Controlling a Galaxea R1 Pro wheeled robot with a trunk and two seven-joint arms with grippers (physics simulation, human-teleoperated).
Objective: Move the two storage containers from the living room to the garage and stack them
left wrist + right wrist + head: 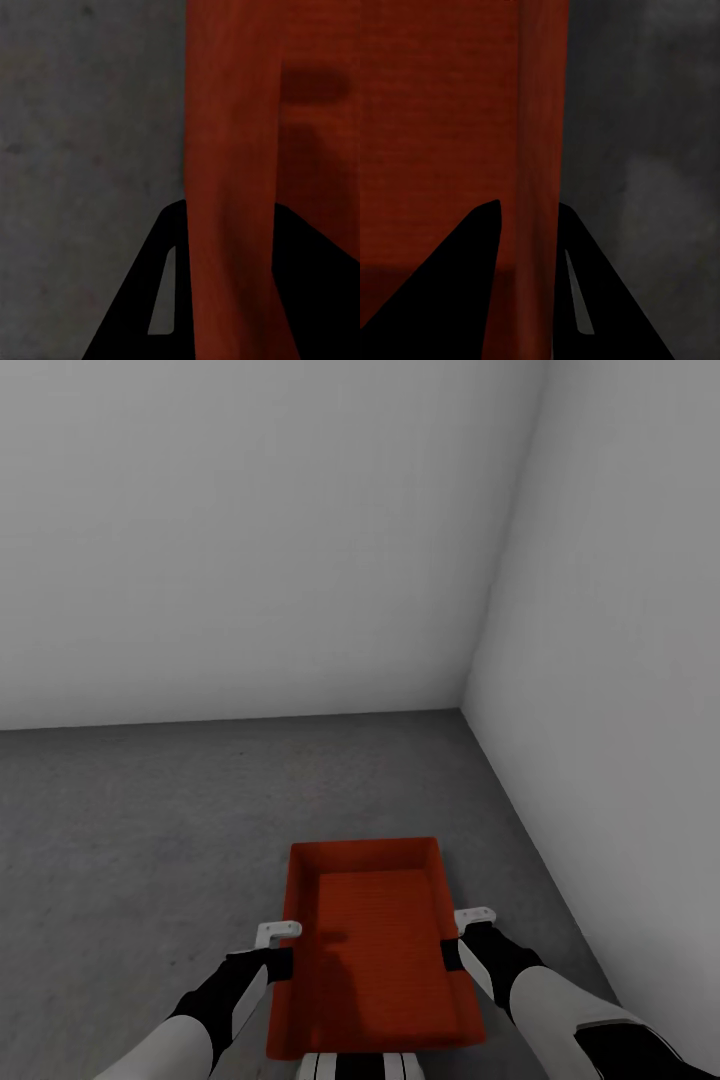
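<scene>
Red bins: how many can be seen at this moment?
1. A single red bin is gripped between the left claw and right claw, over the grey floor near the corner. No second bin can be seen nested beneath.

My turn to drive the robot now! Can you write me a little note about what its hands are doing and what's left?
Left tool: shut on the left long wall of the red container; that wall sits between its fingers.
Right tool: shut on the right long wall, the same way.
Place: the garage, facing a corner of white walls, dark grey concrete floor below.
Done: this container has reached the garage, carried by both arms.
Left: set it on the floor, then bring the second container and stack it on top. I cannot say where that one is.
</scene>
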